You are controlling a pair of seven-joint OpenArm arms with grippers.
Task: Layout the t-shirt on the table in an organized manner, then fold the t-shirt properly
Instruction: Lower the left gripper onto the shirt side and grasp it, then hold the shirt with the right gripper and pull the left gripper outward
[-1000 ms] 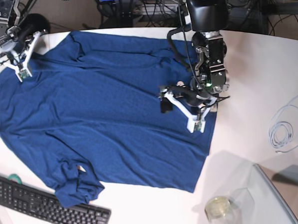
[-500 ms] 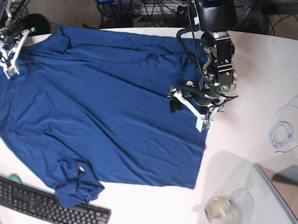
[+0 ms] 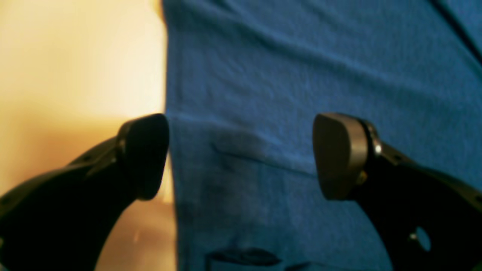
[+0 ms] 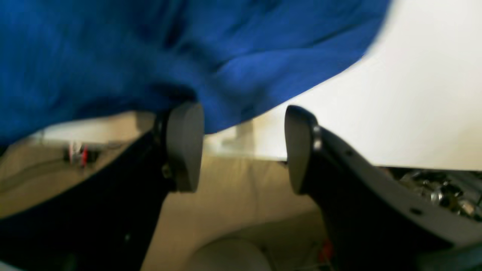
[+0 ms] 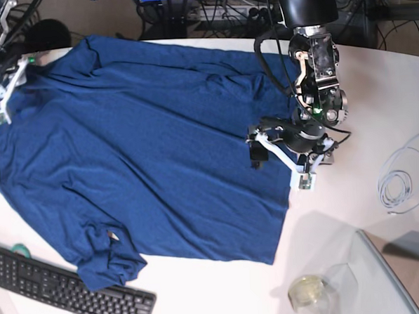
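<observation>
Two arms work over the table (image 5: 374, 85); the t-shirt (image 5: 146, 153) lies spread across the left and middle of the base view, its body mostly flat with soft ripples, one sleeve bunched into a crumpled knot at the lower left just above a black keyboard (image 5: 62, 288) that sits along the bottom left edge; the shirt's upper left corner reaches past the table's far rim near the top left of the frame.

The left gripper (image 5: 285, 160) sits right of centre in the base view, over the shirt's right-hand edge; its jaws stand spread wide, and the left wrist view shows one dark finger (image 3: 145, 154) over bare tabletop and the other over blue cloth, the fabric's straight edge running between them, nothing pinched.

The right gripper (image 5: 1, 90) is at the upper left corner of the base view, at the shirt's corner; in its wrist view the pads (image 4: 184, 145) stand parted, a blurred fold of blue cloth hanging just above and against the left pad, with no grip on it visible.

A coil of pale cable (image 5: 400, 178) lies at the right edge; a clear jar (image 5: 309, 292) stands at the bottom, beside a grey translucent tray (image 5: 384, 274).
</observation>
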